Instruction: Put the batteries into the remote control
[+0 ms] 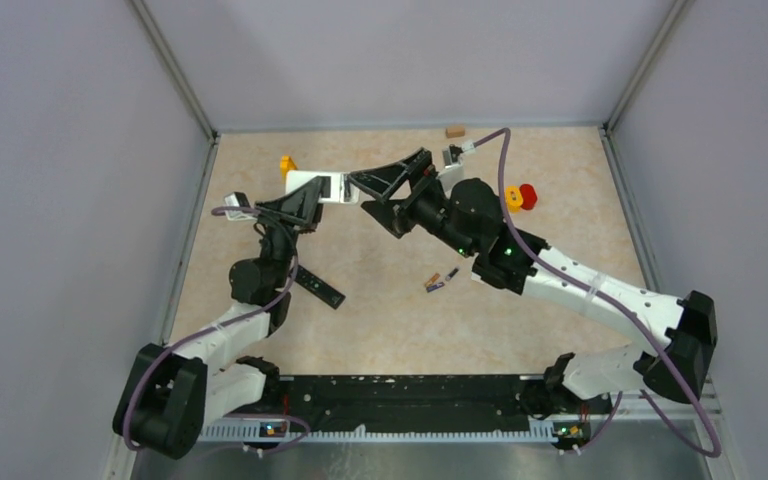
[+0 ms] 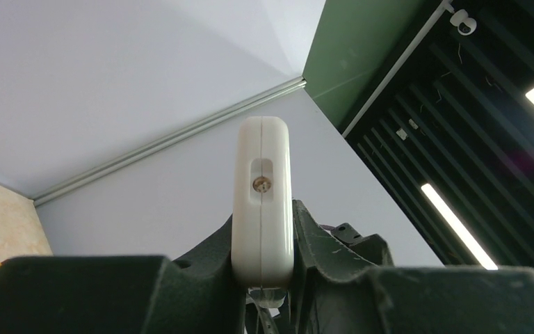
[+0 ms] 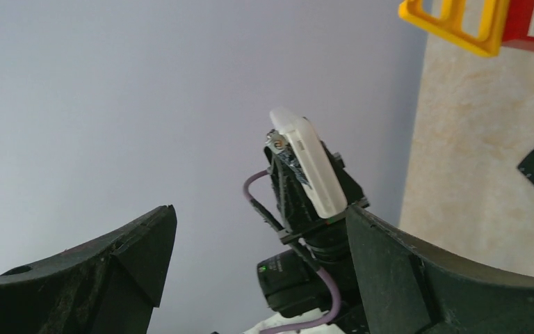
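A small tan block [image 1: 454,130] sits by the back wall, upper centre of the overhead view, on a beige marbled table [image 1: 390,330] ringed by pale grey walls [image 1: 60,200]. An orange-yellow toy [image 1: 287,164] lies at upper left. A yellow ring [image 1: 512,197] and a red piece [image 1: 529,196] rest side by side, right of centre. Above, strip lights [image 2: 454,224] glow among dark ceiling slats [image 2: 487,139].
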